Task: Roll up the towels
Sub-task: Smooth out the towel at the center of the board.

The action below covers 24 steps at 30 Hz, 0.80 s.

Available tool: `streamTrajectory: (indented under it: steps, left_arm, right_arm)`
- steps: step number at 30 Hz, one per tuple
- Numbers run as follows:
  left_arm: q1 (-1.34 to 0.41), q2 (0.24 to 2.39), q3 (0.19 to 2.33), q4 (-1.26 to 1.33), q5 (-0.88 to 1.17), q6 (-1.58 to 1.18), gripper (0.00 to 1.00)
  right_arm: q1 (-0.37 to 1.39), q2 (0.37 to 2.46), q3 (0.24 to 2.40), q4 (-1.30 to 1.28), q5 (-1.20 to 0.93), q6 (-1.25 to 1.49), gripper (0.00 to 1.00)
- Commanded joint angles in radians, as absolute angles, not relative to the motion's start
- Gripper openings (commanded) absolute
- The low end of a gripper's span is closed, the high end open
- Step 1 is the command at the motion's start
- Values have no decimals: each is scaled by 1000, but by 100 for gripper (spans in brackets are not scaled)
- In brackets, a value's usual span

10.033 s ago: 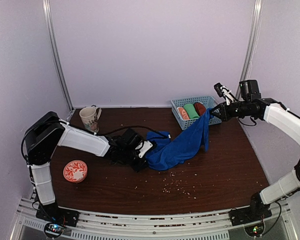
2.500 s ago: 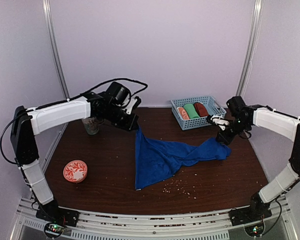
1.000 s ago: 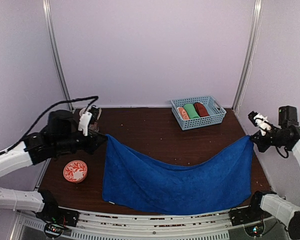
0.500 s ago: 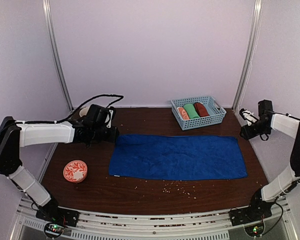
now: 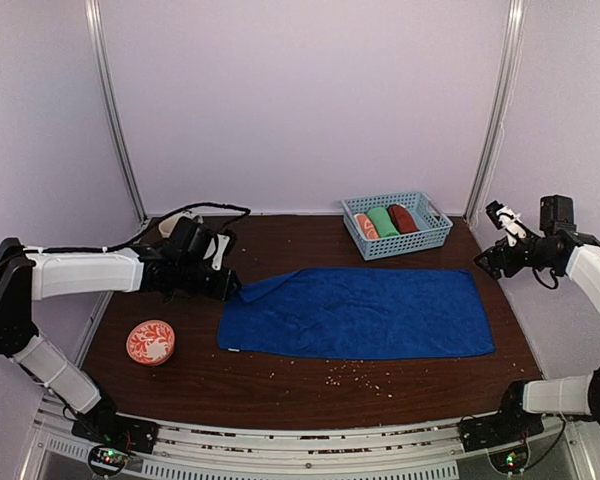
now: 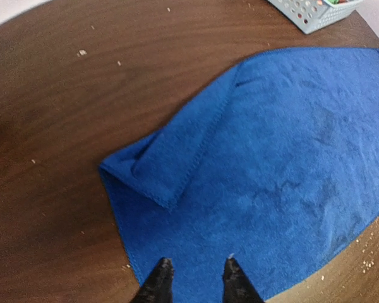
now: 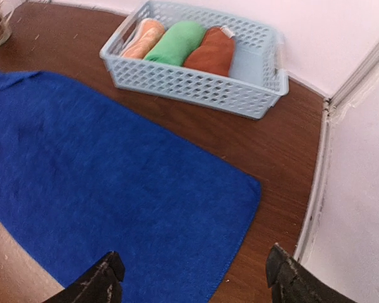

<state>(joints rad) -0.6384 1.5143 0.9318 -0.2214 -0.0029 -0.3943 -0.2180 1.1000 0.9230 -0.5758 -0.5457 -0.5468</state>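
The royal blue towel (image 5: 355, 312) lies spread flat across the middle of the table, its far-left corner (image 6: 170, 164) folded back onto itself. My left gripper (image 5: 230, 285) hovers at that left end, its jaws (image 6: 196, 265) a little open over the cloth with nothing between them. Off the towel's far-right corner (image 7: 240, 189), my right gripper (image 5: 485, 258) is wide open and empty (image 7: 196, 271). The rust-brown towel (image 7: 216, 53) sits rolled in the basket (image 5: 430, 232).
The light blue basket (image 7: 259, 95) at the back right also holds a green roll (image 7: 177, 41) and an orange-and-white roll (image 7: 139, 38). A red patterned bowl (image 5: 150, 342) sits front left. Crumbs (image 5: 355, 375) dot the wood in front of the towel. The right wall (image 7: 360, 189) is close.
The blue towel went from hanging stretched between both grippers to lying flat on the table. Both grippers let go and opened; the right one drew back.
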Motion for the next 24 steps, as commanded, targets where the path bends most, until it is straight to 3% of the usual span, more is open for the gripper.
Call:
streamTrajectory:
  steps: [1,4,10,24]
  left_arm:
    - [-647,1522,897,-275,162,-381,22]
    - [-652,1542,882,-300,164,-402,13]
    - [-651,1601,876,-369,119,-404,2]
    - [-650,1691,822,-353,85,-417,0]
  right_arm:
    - [-196,1232,924,-812,-608,-791,55]
    - [-183,1316,932,-884,-543,-865,33]
    - [-106,1414,837,-913,-367,-910,16]
    - [-102,1539,800,-722,-197,-789,6]
